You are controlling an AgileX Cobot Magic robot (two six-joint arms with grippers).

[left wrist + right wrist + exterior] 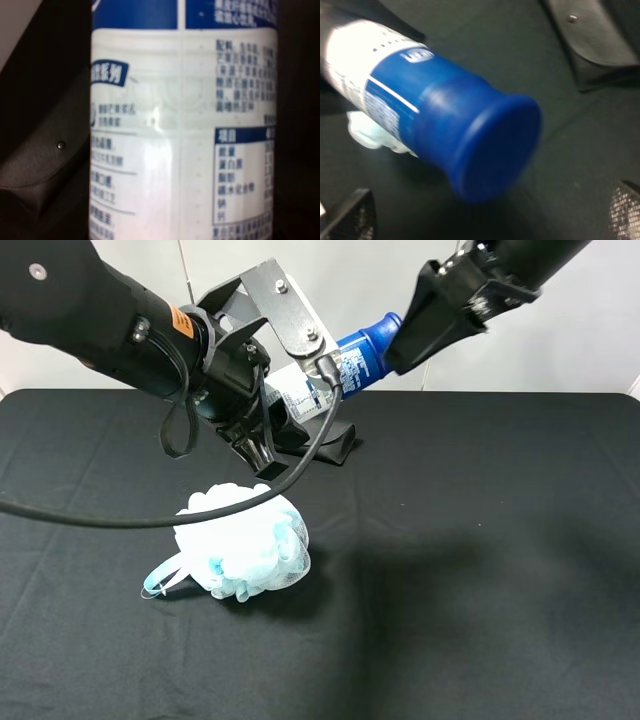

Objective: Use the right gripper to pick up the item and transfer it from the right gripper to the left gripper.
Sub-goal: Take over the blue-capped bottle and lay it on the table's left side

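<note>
Item (368,348): held tilted in the air above the table (480,540), blue cap raised toward the right claw.
Left claw (268,425): clenched on the item's white body.
Right claw (425,325): released, fingers spread wide around the cap.

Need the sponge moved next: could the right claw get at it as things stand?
Probably yes. The right claw is open and holds nothing, and the table on that arm's side of the sponge is bare. Only a loose cable passes over the sponge's top, so a snag is possible.
</note>
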